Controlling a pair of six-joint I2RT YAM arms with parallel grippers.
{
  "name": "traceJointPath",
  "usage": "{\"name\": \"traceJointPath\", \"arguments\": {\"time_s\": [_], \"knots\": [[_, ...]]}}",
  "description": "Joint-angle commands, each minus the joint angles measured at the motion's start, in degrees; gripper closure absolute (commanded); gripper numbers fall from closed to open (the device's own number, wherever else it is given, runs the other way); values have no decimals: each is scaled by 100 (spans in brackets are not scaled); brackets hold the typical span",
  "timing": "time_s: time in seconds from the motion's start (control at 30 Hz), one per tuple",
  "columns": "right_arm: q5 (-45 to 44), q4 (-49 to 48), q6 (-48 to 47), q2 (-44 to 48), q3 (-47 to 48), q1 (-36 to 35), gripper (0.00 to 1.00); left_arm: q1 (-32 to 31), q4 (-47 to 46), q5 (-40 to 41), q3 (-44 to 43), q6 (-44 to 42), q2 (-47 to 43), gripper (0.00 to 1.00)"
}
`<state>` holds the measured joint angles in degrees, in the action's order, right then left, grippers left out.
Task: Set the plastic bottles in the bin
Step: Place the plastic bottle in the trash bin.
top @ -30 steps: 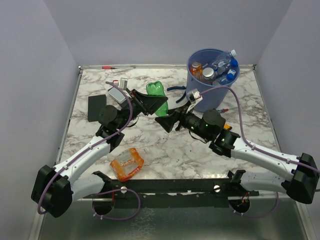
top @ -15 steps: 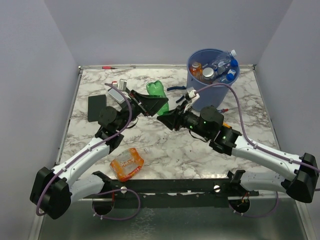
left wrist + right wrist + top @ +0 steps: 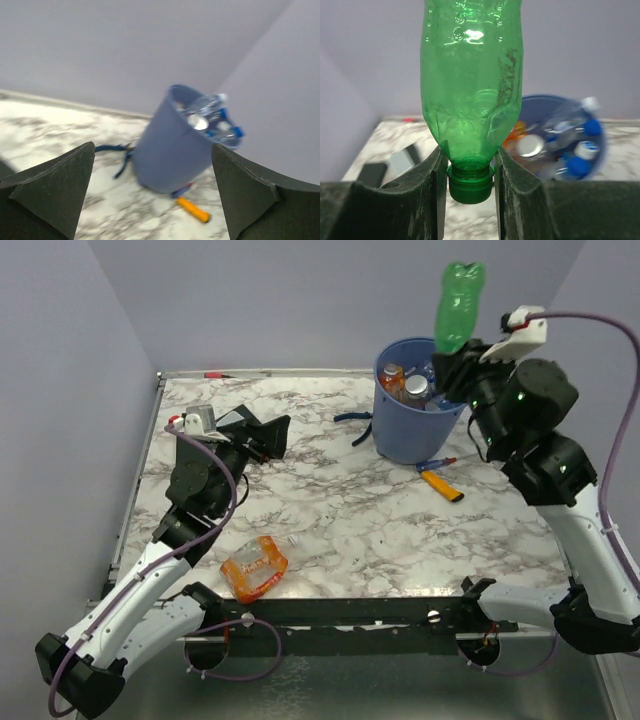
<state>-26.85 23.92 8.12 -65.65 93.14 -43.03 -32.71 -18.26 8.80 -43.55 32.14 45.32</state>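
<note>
A green plastic bottle [image 3: 458, 305] [image 3: 470, 75] hangs high in the air, neck downward, with my right gripper [image 3: 456, 364] [image 3: 468, 165] shut on its neck just above the green cap. It is still in front of the blue bin [image 3: 415, 435] [image 3: 601, 150] [image 3: 167, 145], which holds several bottles [image 3: 410, 386] with blue and white caps. A crushed orange-tinted bottle [image 3: 254, 568] lies on the table near the front left. My left gripper [image 3: 266, 436] [image 3: 152, 147] stands wide open over the left of the table, nothing between its fingers, pointing at the bin.
An orange-handled tool [image 3: 441, 484] [image 3: 193, 210] lies right in front of the bin. A pair of blue-handled pliers [image 3: 354, 421] lies at the bin's left. A red pen [image 3: 215, 374] rests by the back edge. A flat black slab [image 3: 370, 175] shows at the left.
The green bottle passed from my left gripper to my right, which shut on its neck and swung it up toward the bin. My left gripper opened and drew back to the left.
</note>
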Motion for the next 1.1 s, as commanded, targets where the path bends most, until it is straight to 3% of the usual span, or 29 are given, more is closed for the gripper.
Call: {"name": "traceJointPath", "arguments": {"time_s": [0.0, 0.2, 0.3, 0.5, 0.8, 0.97, 1.07], "knots": [[599, 1571, 225, -803, 702, 1426, 99, 12, 1632, 1608, 7, -1134, 300, 1], [748, 23, 353, -1444, 189, 1896, 99, 11, 1432, 1541, 593, -1065, 256, 1], [959, 107, 450, -2211, 731, 2113, 99, 2, 1444, 1397, 633, -1076, 160, 1], [1351, -254, 358, -3010, 938, 2502, 99, -12, 1415, 1392, 712, -966, 14, 1], [1594, -951, 448, -3450, 641, 2784, 99, -63, 1394, 1194, 714, -827, 100, 1], [1957, -293, 780, -3427, 1070, 2791, 99, -87, 1387, 1189, 718, -839, 121, 1], [2715, 292, 1403, -3123, 1122, 2820, 99, -91, 1378, 1164, 704, -815, 130, 1]]}}
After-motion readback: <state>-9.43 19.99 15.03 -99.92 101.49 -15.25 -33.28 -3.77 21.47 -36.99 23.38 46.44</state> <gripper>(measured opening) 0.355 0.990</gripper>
